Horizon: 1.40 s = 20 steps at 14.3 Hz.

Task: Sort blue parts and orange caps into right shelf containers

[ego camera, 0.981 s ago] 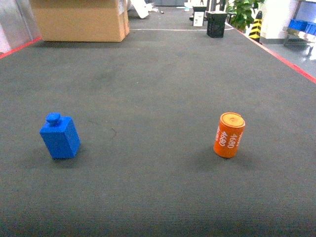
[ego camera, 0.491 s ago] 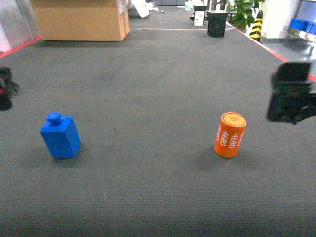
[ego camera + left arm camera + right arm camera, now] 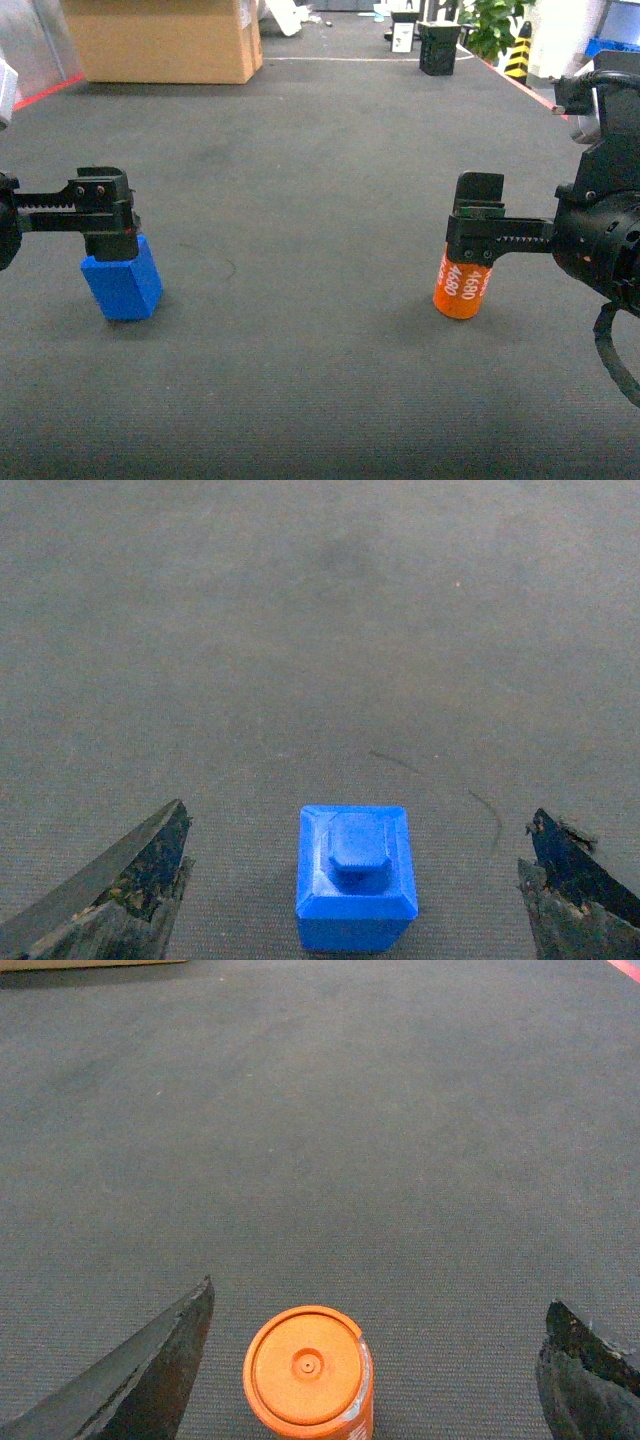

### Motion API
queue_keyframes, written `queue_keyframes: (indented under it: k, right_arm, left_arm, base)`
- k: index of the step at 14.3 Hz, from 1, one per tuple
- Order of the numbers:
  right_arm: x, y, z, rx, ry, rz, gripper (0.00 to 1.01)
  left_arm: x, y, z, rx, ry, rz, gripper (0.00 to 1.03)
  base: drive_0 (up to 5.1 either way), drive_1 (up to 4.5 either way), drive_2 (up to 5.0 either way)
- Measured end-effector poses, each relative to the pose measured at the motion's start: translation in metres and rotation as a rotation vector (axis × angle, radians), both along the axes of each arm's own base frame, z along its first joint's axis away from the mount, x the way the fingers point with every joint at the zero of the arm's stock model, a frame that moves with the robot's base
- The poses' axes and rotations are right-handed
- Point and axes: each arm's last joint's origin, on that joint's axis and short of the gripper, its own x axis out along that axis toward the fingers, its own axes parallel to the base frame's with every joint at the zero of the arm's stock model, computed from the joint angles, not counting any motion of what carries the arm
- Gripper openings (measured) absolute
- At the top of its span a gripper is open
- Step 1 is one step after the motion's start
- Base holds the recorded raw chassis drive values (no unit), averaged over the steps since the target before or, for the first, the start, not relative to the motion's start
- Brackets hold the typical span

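Both arms now further in view, at the frame edges earlier. Left gripper above blue part, jaws spread, no contact. Right gripper over orange cap, right of blue part, jaws spread. Twin grasps imminent.

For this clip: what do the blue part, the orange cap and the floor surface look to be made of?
The blue part looks like moulded hard plastic: uniform colour, crisp bevelled edges, semi-matte. The orange cap also looks plastic, smooth with a slight sheen, a small centre nub on top and white printed digits on its side. The floor looks like dark, fine-ribbed short-pile carpet, matte; exact fibre unclear.
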Motion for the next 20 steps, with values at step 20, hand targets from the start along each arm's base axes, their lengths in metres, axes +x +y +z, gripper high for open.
queue_keyframes:
  k: [20]
  right_arm:
    - [0.024,0.023,-0.037,0.013,0.105,0.033,0.98]
  left_arm:
    - [0.036,-0.003,-0.049,-0.004,0.116,-0.015,0.98]
  base:
    - [0.0,0.00,0.0]
